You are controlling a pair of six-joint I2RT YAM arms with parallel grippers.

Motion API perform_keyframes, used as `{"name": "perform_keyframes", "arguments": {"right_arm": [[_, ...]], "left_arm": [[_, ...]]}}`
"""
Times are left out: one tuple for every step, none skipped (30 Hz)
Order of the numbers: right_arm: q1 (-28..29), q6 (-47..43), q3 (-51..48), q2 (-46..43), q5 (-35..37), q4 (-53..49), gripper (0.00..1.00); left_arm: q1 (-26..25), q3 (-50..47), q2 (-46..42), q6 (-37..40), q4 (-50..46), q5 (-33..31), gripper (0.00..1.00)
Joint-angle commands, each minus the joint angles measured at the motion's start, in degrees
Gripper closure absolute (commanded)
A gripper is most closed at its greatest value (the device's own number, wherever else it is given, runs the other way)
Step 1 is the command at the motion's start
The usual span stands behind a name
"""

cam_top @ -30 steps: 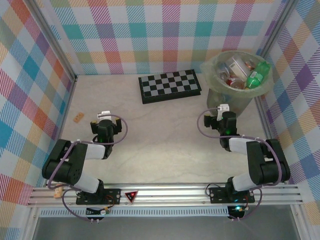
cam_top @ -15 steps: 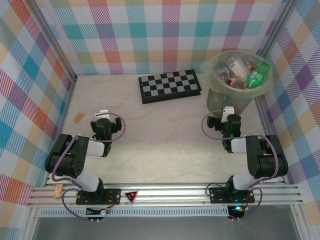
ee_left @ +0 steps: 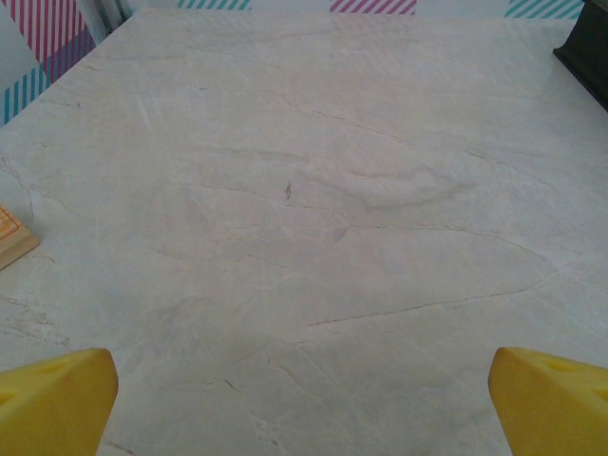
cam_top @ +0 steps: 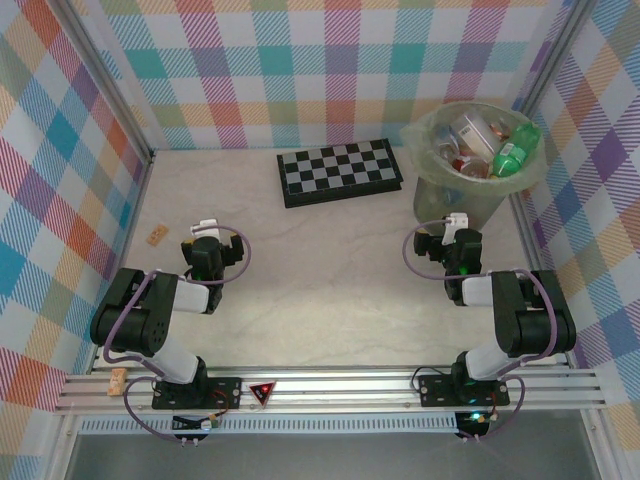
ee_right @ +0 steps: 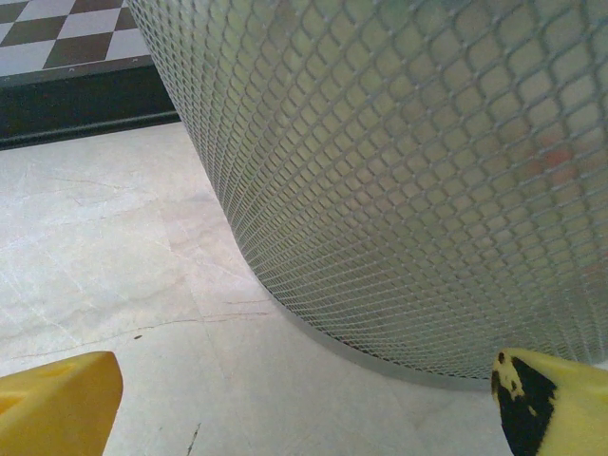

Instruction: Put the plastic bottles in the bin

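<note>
Gaping empty, left fingers [ee_left: 57,399] and right fingers [ee_right: 57,404] suggest completion: plastic bottles [cam_top: 515,150] sit in the bin [cam_top: 485,200] at two o'clock; no further pick appears needed.

Right wrist: bin [ee_right: 399,171] wall runs off frame at 12 and 3 o'clock, contents just dim smears through the mesh. Top view: bottles [cam_top: 482,138] piled and overlapping at 2 o'clock, count and labels unreadable. Left wrist: wooden block [ee_left: 11,237] clipped at 9 o'clock, checkerboard [ee_left: 589,47] corner clipped at 2.
</note>
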Motion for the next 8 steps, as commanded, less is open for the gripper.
{"name": "perform_keyframes", "arguments": {"right_arm": [[-0.29, 0.74, 0.88, -0.04, -1.26, 1.92, 0.01], [-0.34, 0.74, 0.88, -0.01, -1.31, 1.92, 0.01], [-0.29, 0.74, 0.88, -0.03, -1.27, 1.96, 0.01], [-0.32, 0.82, 0.88, -0.01, -1.26, 1.94, 0.01], [-0.32, 0.83, 0.81, -0.09, -1.29, 2.02, 0.01], [-0.37, 0.82, 0.79, -0.12, -1.26, 2.01, 0.01], [-0.35, 0.74, 0.64, -0.16, -1.26, 2.26, 0.01], [-0.29, 0.76, 0.37, -0.35, -1.23, 2.55, 0.01]], "left_arm": [[0.46, 0.81, 0.02, -0.68, 1.27, 0.92, 0.00], [0.42, 0.86, 0.03, -0.70, 1.27, 0.90, 0.00], [0.45, 0.85, 0.02, -0.69, 1.27, 0.89, 0.00], [0.44, 0.81, 0.02, -0.65, 1.27, 0.91, 0.00], [0.42, 0.83, 0.01, -0.71, 1.27, 0.94, 0.00], [0.44, 0.81, -0.05, -0.72, 1.27, 0.87, 0.00], [0.42, 0.89, -0.02, -0.65, 1.27, 0.93, 0.00], [0.46, 0.89, 0.03, -0.66, 1.27, 0.86, 0.00]]}}
